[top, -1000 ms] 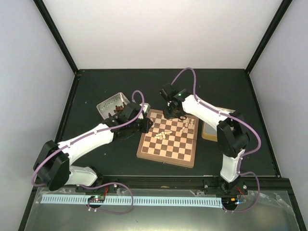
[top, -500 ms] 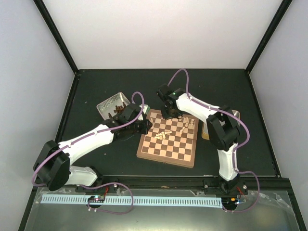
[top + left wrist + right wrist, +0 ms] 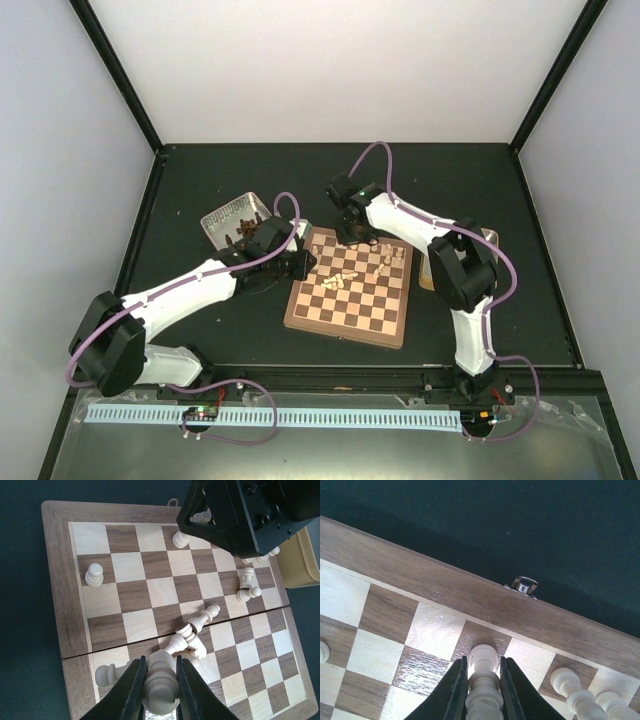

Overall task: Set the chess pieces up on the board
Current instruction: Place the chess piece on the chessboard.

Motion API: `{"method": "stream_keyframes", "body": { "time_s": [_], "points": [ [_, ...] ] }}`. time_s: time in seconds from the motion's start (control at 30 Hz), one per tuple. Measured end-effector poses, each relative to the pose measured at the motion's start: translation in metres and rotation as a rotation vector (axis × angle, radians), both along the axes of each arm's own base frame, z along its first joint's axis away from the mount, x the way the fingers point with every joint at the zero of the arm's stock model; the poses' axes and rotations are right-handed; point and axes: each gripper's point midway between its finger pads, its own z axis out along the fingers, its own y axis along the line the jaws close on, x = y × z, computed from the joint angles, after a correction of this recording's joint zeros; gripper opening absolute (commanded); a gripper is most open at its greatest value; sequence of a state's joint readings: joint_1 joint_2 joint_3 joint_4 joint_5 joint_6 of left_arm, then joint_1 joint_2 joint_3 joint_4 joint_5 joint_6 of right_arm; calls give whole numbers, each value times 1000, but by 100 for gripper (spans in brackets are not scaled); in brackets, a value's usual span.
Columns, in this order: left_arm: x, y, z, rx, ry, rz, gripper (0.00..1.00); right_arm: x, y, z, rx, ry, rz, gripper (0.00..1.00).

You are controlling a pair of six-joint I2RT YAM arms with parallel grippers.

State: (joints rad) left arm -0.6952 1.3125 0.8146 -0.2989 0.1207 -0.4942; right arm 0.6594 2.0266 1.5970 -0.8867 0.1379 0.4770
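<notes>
Pinching a piece (image 3: pixel 483 654), right tool (image 3: pixel 483 664) hovers near rim (image 3: pixel 440 587).

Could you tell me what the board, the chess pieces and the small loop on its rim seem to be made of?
The board looks like wood, satin-finished: grain streaks show in its rim and dark squares. The chess pieces look like pale turned wood, matte, though plastic cannot be excluded. The small loop looks like polished metal, given its bright glint.
</notes>
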Motion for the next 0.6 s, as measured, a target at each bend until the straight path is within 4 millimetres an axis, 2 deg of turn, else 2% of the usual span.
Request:
{"method": "stream_keyframes", "body": {
  "time_s": [0.07, 0.27, 0.37, 0.43, 0.6],
  "points": [
    [0, 0, 0, 0, 0, 0, 1, 1, 1, 0, 1, -2, 0, 24],
    [-1, -1, 2, -6, -1, -4, 2, 2, 1, -5, 2, 8, -7, 48],
    [-2, -2, 2, -10, 3, -9, 1, 4, 3, 1, 19, -8, -12, 55],
    [-2, -2, 2, -14, 6, -14, 2, 7, 4, 13, 47, -37, -23, 58],
    [-7, -6, 10, -56, 16, -22, 2, -3, 0, 69, 187, -183, -35, 62]
  ]
}}
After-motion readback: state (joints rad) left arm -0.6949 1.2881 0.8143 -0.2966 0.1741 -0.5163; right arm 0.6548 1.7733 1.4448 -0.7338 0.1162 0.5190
